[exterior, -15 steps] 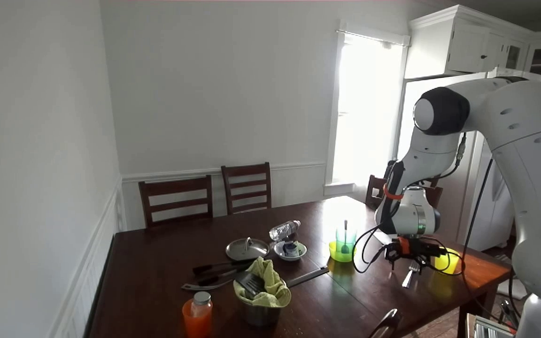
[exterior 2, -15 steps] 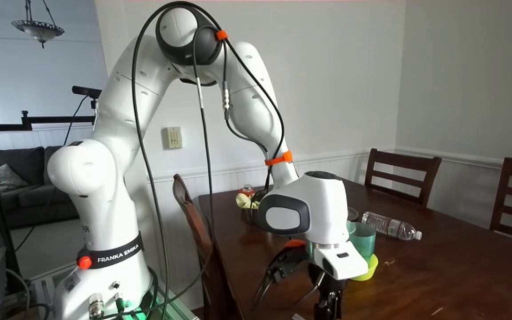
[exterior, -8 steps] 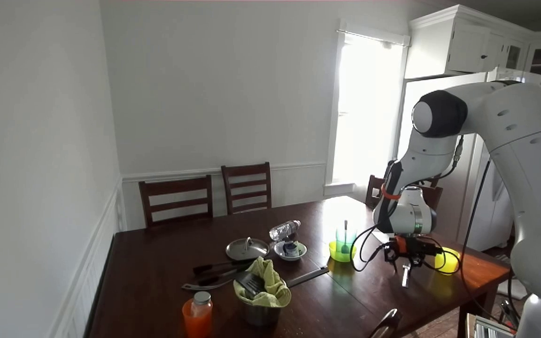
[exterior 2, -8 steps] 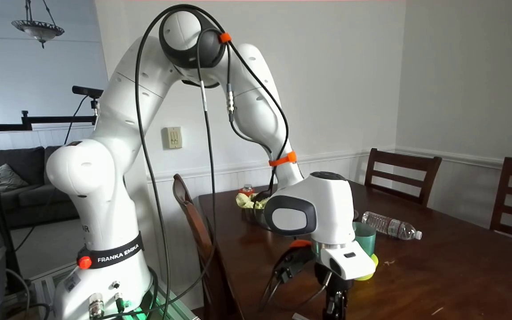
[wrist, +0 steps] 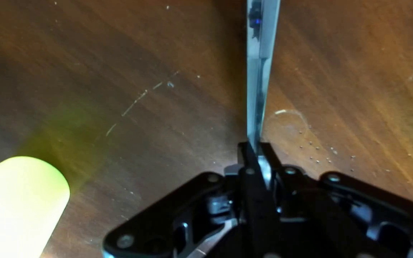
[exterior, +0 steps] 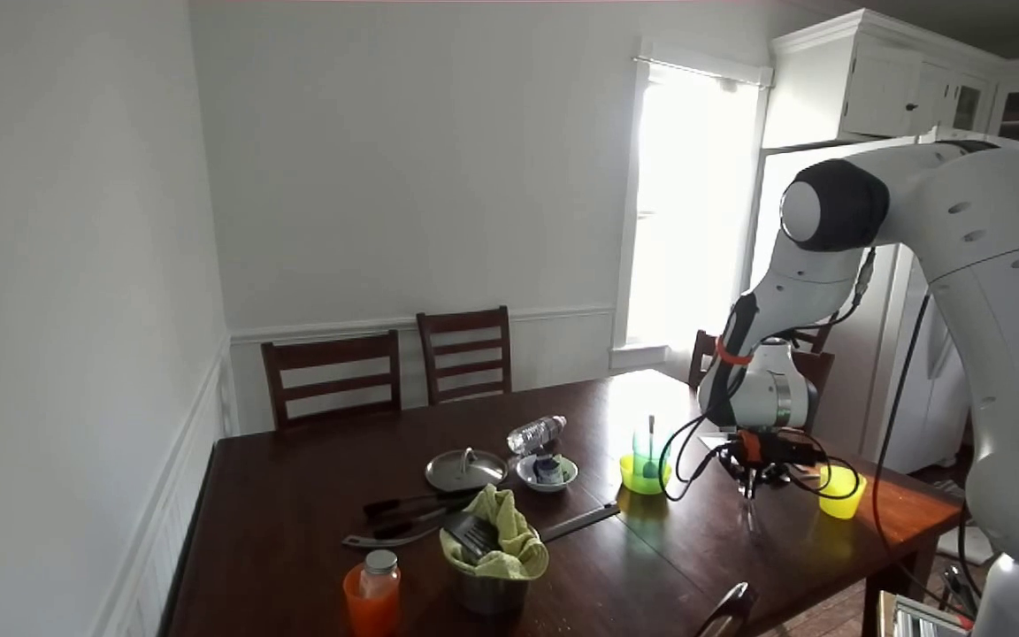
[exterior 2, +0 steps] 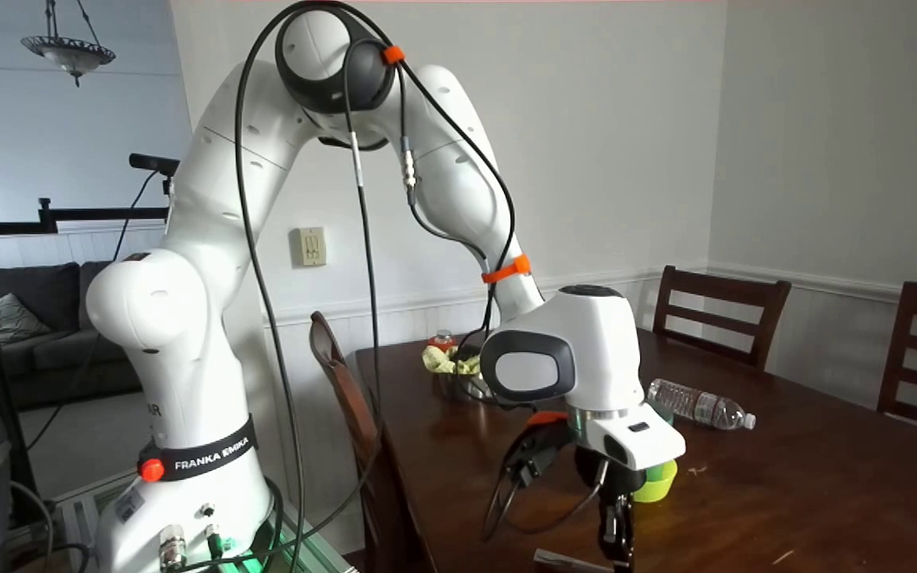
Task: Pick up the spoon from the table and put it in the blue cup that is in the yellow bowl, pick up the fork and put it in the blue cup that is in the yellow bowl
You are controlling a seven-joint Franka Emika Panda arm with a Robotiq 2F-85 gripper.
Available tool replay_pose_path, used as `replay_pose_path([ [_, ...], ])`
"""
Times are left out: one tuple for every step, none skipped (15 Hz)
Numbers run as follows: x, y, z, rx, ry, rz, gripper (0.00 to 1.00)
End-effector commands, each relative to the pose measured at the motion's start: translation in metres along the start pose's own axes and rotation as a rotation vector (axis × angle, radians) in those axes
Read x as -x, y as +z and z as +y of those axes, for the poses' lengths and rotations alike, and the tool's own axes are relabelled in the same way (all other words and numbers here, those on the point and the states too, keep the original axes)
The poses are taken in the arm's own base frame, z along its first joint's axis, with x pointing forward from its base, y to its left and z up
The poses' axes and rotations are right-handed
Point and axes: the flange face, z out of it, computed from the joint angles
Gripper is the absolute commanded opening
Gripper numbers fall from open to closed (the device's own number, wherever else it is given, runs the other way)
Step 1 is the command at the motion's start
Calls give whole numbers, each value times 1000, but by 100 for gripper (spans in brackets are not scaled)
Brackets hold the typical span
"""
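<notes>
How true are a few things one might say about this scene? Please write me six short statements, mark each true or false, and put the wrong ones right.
1. The gripper is closed on the fork. True.
2. The spoon is outside the blue cup. False: it is in that cup, handle up.
3. The blue cup sits in the yellow bowl. True.
4. The orange cup has nothing in it. False: a lidded jar sticks up out of it.
5. The plastic water bottle is upright. False: it lies on its side.
6. A green cloth pokes up out of the metal pot. True.
</notes>
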Motion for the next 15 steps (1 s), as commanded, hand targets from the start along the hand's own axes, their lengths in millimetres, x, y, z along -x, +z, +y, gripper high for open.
replay_pose_path([
  [-6,-34,-3,15,-65,28,1],
  [-9,-37,-5,21,-94,35,0],
  [-10,-41,-7,26,-119,35,25],
  [-9,-45,-8,25,-140,39,0],
  [-11,-49,-9,31,-156,45,0],
  [-12,-51,-9,35,-173,48,0],
  [-12,-51,-10,42,-185,50,26],
  [-13,-48,-10,43,-195,46,28],
  [-13,-45,-10,44,-199,38,33],
  [-12,-40,-11,47,-204,32,40],
  [-11,-35,-12,46,-206,20,47],
  [-10,-30,-13,50,-209,8,54],
  [-8,-25,-13,54,-209,0,62],
  [-8,-20,-13,51,-208,-3,68],
  [-7,-15,-13,52,-205,-8,74],
])
